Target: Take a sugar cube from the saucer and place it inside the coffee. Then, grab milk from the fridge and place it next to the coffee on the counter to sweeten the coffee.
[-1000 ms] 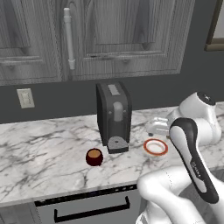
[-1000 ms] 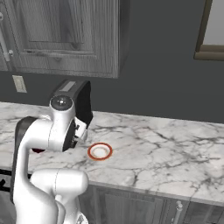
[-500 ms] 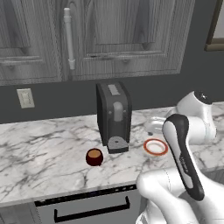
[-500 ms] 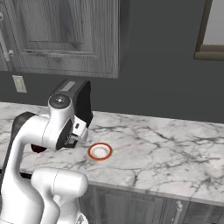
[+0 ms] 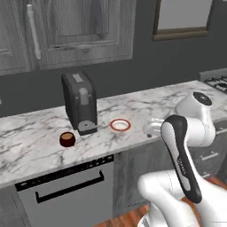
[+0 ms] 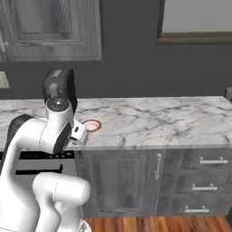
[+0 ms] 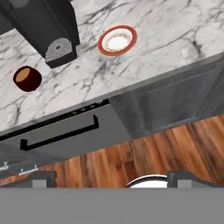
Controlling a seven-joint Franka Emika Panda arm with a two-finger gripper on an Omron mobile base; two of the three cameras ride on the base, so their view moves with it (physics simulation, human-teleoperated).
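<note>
The coffee (image 5: 67,139) is a dark red cup on the white marble counter (image 5: 31,133), left of the black coffee machine (image 5: 80,103). The saucer (image 5: 120,125), white with an orange-red rim, lies to the machine's right. My gripper (image 5: 150,129) hangs in front of the counter edge, right of the saucer and apart from it. In the hand view the gripper (image 7: 113,178) is open and empty, its fingertips (image 7: 40,176) far apart, with the saucer (image 7: 117,40) and coffee (image 7: 27,78) far above them. I cannot make out a sugar cube on the saucer (image 6: 92,125). The milk and fridge are out of view.
A dishwasher front with a black handle (image 5: 68,188) sits under the counter, with dark grey cabinet doors and drawers (image 6: 199,181) to its right. A stove corner (image 5: 217,82) is at the far right. Wooden floor (image 7: 131,157) lies below my hand.
Both base views have shifted, so the base has driven back and to the right along the counter. The cup, machine and saucer stay put. My gripper stays open.
</note>
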